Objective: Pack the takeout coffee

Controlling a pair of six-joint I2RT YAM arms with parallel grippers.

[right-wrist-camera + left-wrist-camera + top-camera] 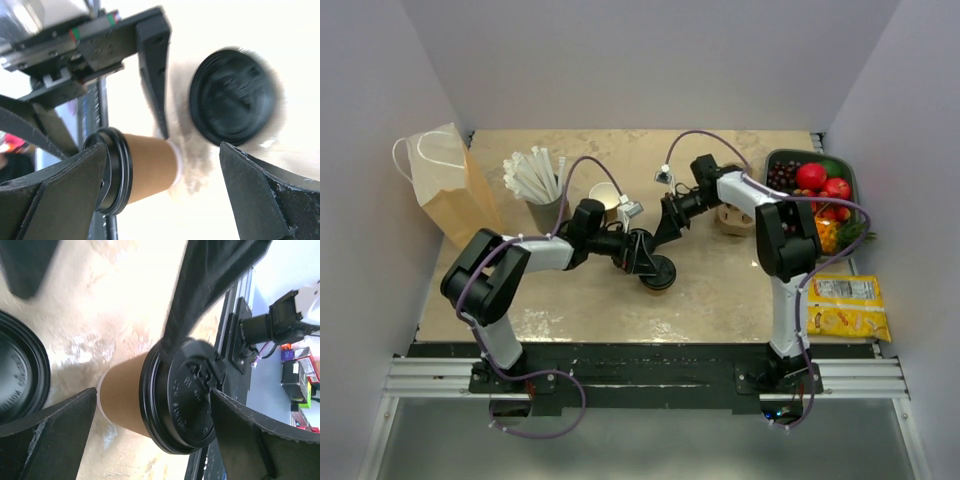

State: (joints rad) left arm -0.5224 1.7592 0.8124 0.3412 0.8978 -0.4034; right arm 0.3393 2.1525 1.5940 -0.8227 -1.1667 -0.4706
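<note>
so the takeout coffee is stood upright on the table, about mid-table, right where the two arms meet, and it is bracketed from both sides. The left gripper is spread wide, with the cup sat in the gap between its fingers. The right gripper is spread just as wide, and the cup is framed between its fingers too. Nothing looks pinched, though in the left wrist view one right finger seems to brush the lid's rim, hard to call.

A loose black lid is lying flat just beside the cup. It's probably a spare, so it isn't what should be grabbed. The brown paper bag is stood at the far left, well apart from the cup. That's presumably why a side-on approach is used: the cup has to be lifted level and carried across. Best guess, only one set of jaws should be closed, on the cup body below the lid
</note>
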